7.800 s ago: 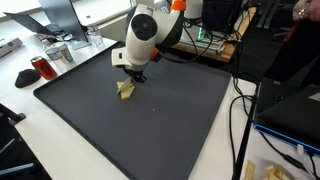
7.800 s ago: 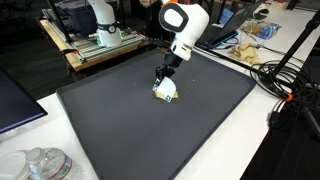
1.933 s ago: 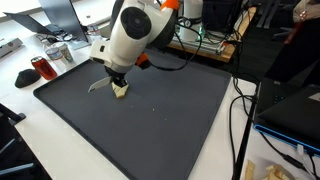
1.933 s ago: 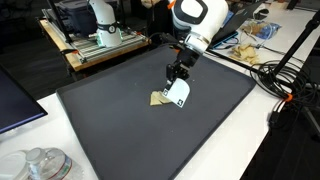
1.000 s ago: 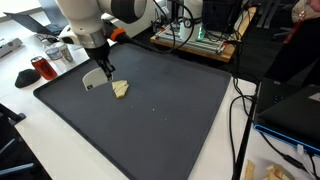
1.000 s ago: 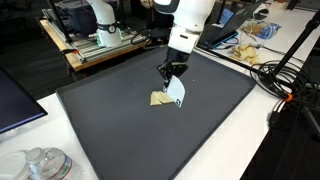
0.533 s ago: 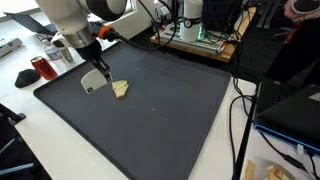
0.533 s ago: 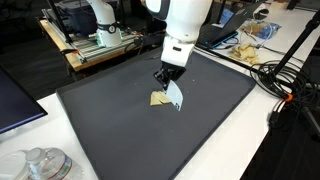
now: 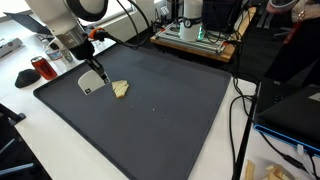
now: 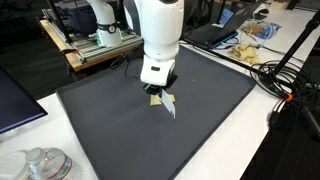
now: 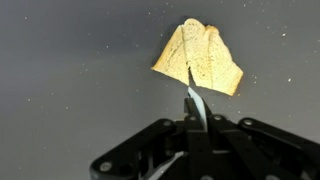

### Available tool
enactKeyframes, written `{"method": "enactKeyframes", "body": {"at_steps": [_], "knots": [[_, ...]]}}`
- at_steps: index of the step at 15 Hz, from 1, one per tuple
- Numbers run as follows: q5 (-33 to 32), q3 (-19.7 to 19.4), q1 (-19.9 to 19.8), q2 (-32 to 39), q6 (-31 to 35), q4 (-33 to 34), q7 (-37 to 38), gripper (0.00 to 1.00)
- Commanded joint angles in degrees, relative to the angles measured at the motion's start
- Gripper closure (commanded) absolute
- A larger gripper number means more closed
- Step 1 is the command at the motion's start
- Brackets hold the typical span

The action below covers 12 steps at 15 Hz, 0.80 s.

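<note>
A robotics lab; a black mat (image 9: 150, 110) covers a white bench (image 9: 50, 135); cables (image 9: 240, 110) trail over its edge; electronics (image 9: 195, 33) with lit boards sit on a wooden rack behind; a laptop (image 9: 294, 118) stands nearby; a second robot (image 10: 100, 18) is bolted to a frame (image 10: 95, 52).

Exterior views look down on the shared dark mat (image 9: 180, 110) from neighbouring corners, mid-range — the wrist view, close, faces straight down, gripper (image 11: 197, 122) entering at six o'clock.

Mat (image 11: 60, 70) matt dark, fine specks; tan scrap (image 11: 200, 58) rough, grainy; white sheet (image 9: 90, 84) smooth; tool (image 11: 197, 128) black, semi-gloss.
</note>
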Motion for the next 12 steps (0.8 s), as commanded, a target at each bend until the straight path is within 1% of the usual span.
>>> {"method": "enactKeyframes", "body": {"at_steps": [1,5,12], "knots": [[5.0,1.7,-3.6,0.7,-1.0,1.2,-4.4,0.99],[9.2,2.7,-6.0,-0.4,1.3,-1.4,-8.3,0.99],[19.4,4.8,-10.3,-1.8,6.8,-6.5,-13.2,0.99]]}}
